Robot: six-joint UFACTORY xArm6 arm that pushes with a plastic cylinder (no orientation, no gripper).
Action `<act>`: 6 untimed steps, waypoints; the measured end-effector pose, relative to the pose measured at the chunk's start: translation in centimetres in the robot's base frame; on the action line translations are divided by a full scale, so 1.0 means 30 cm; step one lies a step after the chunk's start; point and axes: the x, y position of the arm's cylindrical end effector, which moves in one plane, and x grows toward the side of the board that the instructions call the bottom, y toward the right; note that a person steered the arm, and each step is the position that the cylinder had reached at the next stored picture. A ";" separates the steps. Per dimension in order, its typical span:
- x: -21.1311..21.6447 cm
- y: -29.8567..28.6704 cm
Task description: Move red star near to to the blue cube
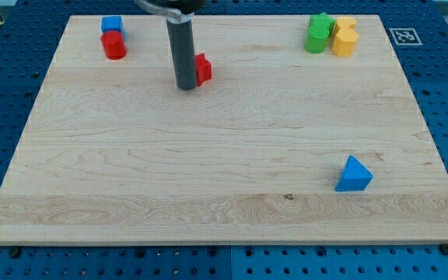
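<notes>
We are working the approach step: my tip (186, 87) is sitting in the upper middle of the frame, touching the left side of the red star (202, 68), which the rod half hides, so its shape is hard to confirm. The blue cube (112, 25) is waiting in the upper left, against a red block (114, 45). Next we are needing to get round to the star's right and push leftward. No jaws exist here.

No readable text; fiducial marker (401, 36) beside board's top-right corner.
</notes>
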 end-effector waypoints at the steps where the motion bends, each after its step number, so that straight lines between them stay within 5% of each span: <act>1: 0.014 0.000; 2: 0.120 0.039; 5: -0.149 -0.022; 6: -0.055 0.024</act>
